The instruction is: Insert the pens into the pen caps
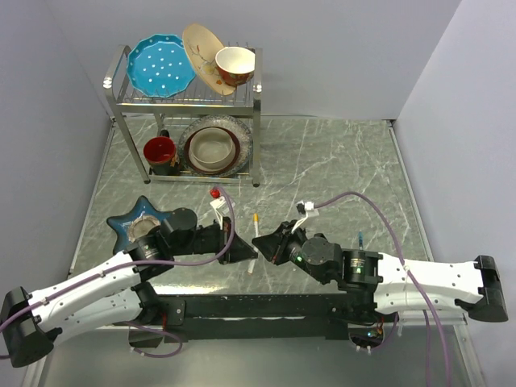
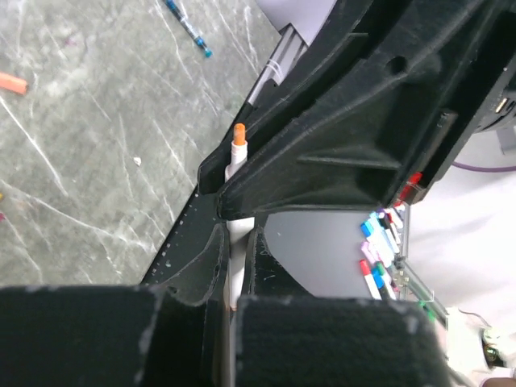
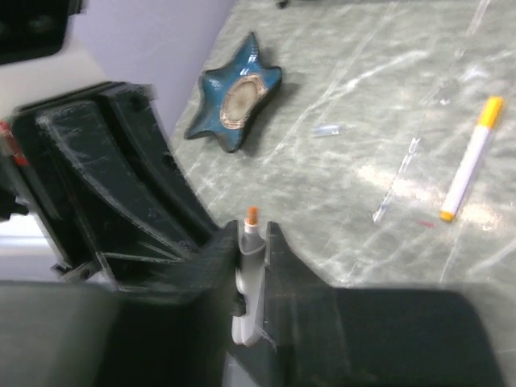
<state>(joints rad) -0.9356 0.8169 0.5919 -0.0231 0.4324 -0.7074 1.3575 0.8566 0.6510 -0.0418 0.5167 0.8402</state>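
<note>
table: green marble | rack: blue plate, bowl, red mug | star dish: left, on table

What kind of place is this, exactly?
Probably a robot test bench, not a real kitchen: a marble-patterned table boxed in by plain panels, with a dish rack holding a blue plate at the back.

The top view looks steeply down over the whole desk from above its near edge. The wrist views sit close behind the left end effector and right end effector, facing the white pen from opposite sides; all three share it.
</note>
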